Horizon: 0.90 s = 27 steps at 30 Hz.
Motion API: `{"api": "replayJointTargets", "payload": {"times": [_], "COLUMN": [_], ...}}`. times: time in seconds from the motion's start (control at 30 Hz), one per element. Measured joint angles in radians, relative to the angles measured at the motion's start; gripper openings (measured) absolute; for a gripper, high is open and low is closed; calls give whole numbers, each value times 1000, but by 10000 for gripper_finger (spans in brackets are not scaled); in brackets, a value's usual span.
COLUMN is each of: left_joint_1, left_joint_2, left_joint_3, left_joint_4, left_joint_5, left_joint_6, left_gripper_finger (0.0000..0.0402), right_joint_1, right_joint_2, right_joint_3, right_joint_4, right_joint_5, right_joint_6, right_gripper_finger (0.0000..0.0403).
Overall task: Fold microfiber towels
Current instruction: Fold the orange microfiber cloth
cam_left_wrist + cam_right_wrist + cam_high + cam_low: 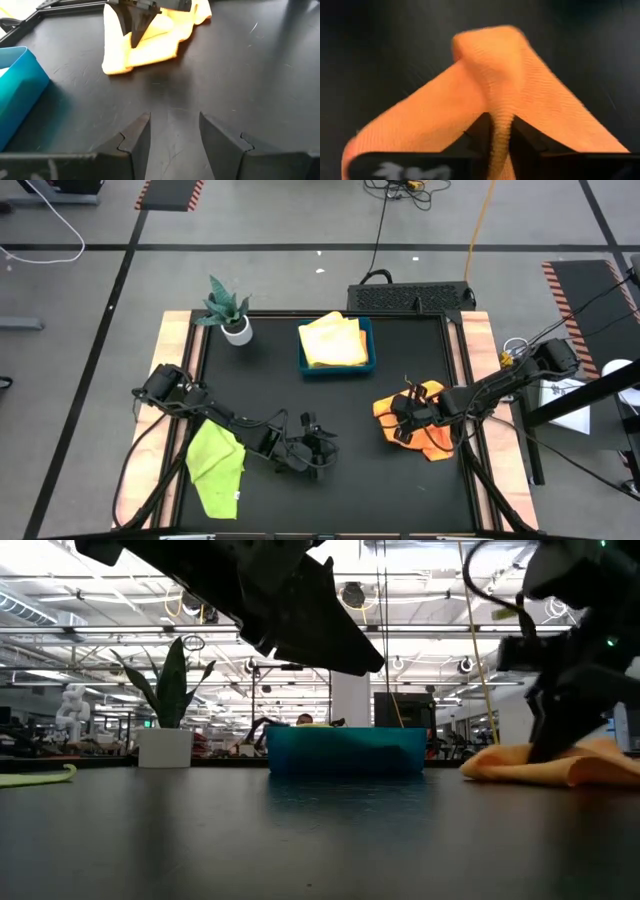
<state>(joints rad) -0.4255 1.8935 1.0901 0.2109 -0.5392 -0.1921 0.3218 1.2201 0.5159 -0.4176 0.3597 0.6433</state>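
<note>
Start close in, at your right gripper [501, 131]. Its two fingers are pinched tight on a ridge of the orange towel [485, 90], and the cloth stands up between them like a little tent. So the towel is not off to one side of this gripper. It is right in its grip. From above, you see that same gripper [405, 412] on the near-middle edge of the orange towel [432, 442], which lies crumpled on the right side of the table [330, 500]. The rest of the cloth spreads away from the fingers toward the right edge. I think the next pull has to go across the cloth, to lay one part over the other.

Your left gripper [172, 137] is farther from this towel. Its fingers are apart and hold nothing, just above bare table. The orange towel is well ahead of it, so your right arm is much nearer.

The green towel [215, 465] lies flat under your left arm. Farthest back, the yellow towels [333, 340] sit in the blue tray [368, 350], near a small plant [228, 310].
</note>
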Motion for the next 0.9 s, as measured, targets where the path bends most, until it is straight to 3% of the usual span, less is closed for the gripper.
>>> {"api": "replayJointTargets", "payload": {"times": [0.13, 0.4, 0.57, 0.9], "left_joint_1": [2, 30, 44, 46], "left_joint_2": [0, 0, 0, 0], "left_joint_3": [0, 0, 0, 0], "left_joint_4": [4, 28, 101, 105], "left_joint_5": [0, 0, -1, -11], "left_joint_6": [-3, -55, -53, -51], "left_gripper_finger": [170, 170, 170, 170], "right_joint_1": [0, -1, -3, -56], "right_joint_2": [-21, -58, -70, -72], "right_joint_3": [25, 71, 85, 104], "right_joint_4": [55, 224, 338, 475], "right_joint_5": [1, 13, 88, 86], "right_joint_6": [-55, -190, -281, -388], "right_gripper_finger": [5, 3, 3, 1]}}
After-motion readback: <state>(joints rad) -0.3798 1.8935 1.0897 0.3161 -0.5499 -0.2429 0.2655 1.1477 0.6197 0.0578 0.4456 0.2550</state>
